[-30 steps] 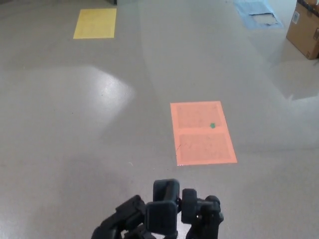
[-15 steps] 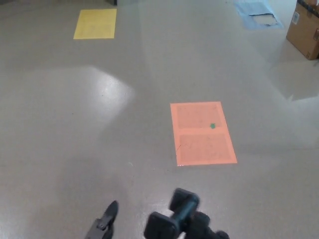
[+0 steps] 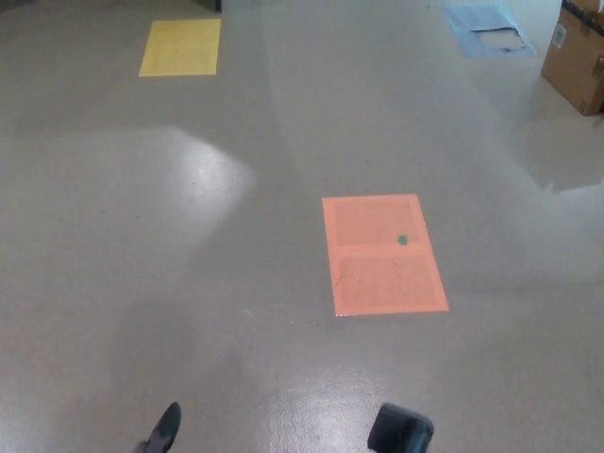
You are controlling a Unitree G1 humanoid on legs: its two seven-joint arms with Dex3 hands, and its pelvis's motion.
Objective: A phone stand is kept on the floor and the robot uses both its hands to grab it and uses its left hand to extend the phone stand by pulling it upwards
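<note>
Head view, looking down on a glossy grey concrete floor (image 3: 189, 283) w/ a broad pale glare patch in the left-centre of the frame.

Robot: only two small black bits showed at the bottom edge. Left hand (image 3: 162, 431) — a single dark, rounded tip poking up at bottom left, rest cut off by the frame. Couldn't tell if it was spread or pressed together. Right hand (image 3: 400, 430) — a blocky black piece at bottom centre-right, also mostly cut off; state likewise couldn't be told. The two sat well apart, bare floor between them. Neither could be seen pinching anything.

Phone stand: couldn't be made out anywhere in frame — not on the floor, not at either hand as far as the visible parts went.

Floor markers: flat orange rectangular mat (image 3: 383, 253) lay right of centre, w/ a faint crease across its middle and a small green dot (image 3: 403, 240) on its upper-right part. Flat yellow rectangular patch (image 3: 181, 46) at upper left. Pale blue sheet (image 3: 486, 16) at the top edge, right of centre, w/ a lighter patch on it. Brown cardboard box (image 3: 575, 55) in the upper right corner, partly cropped, a white label on its side.
</note>
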